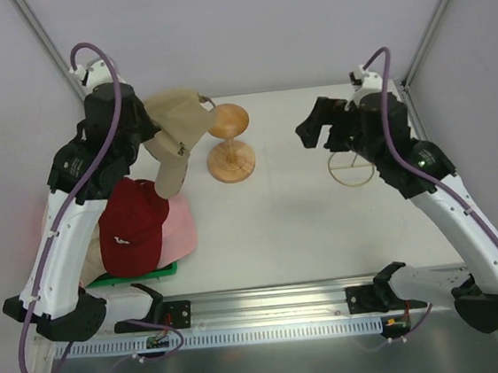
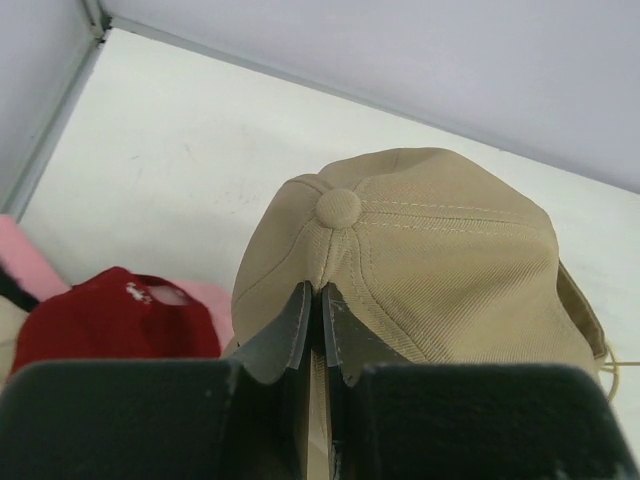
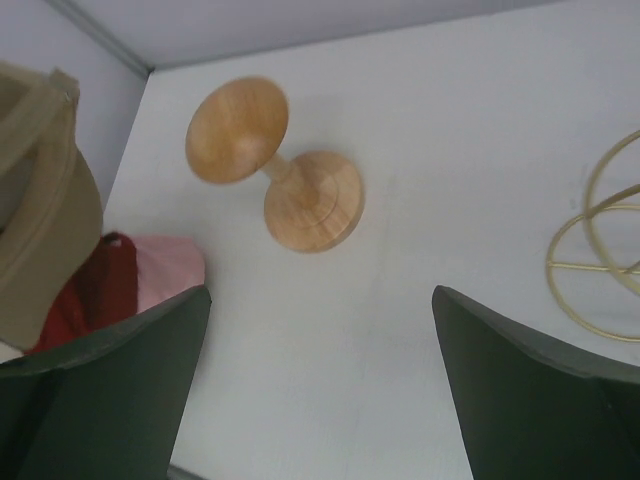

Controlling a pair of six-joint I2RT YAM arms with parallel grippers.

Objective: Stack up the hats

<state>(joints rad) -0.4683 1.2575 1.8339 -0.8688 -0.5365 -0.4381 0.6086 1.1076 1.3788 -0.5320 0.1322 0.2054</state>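
Nearest you, the red cap (image 1: 133,225) sits on the pink hat (image 1: 180,234). Just beyond and above, your left gripper (image 2: 315,292) is pinched on the beige cap (image 2: 430,250) at its crown, brim hanging toward that pile; the top view shows that. The right gripper (image 3: 320,300), wide apart, hovers off right.

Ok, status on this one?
Left gripper shut on beige cap, raised. Right gripper open, empty. Red cap atop pink cap. Wooden stand apart.

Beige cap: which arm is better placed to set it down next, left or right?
Left, probably. The left gripper is shut on the beige cap, held up beside the wooden stand. The right gripper is open and holds nothing.
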